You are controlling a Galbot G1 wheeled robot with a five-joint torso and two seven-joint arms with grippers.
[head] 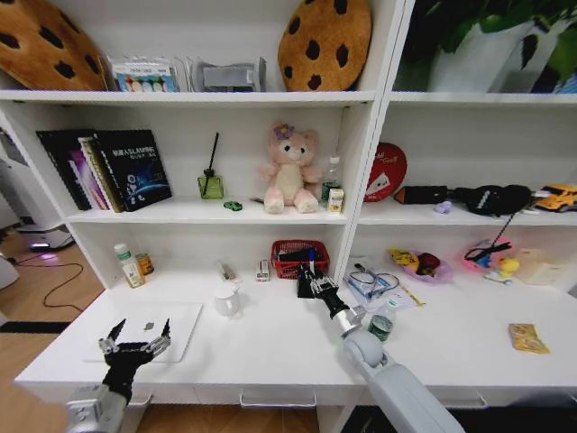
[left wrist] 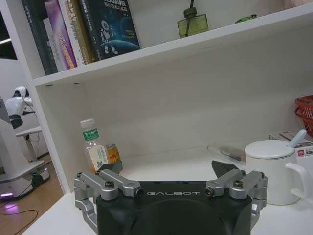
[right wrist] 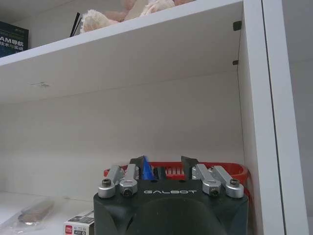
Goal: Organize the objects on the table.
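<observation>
Your right gripper (head: 311, 281), open around a blue pen (right wrist: 145, 170) in the black pen holder, hovers at the red basket (head: 299, 257) on the table (head: 288, 347). Left gripper (head: 135, 341) idles, spread.

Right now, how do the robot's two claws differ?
The left gripper hovers low over the laptop near the desk's front, fingers spread wide and empty. The right gripper reaches far back at the red basket, fingers closer together with something blue between them. Both are black with silver fingers.
</observation>
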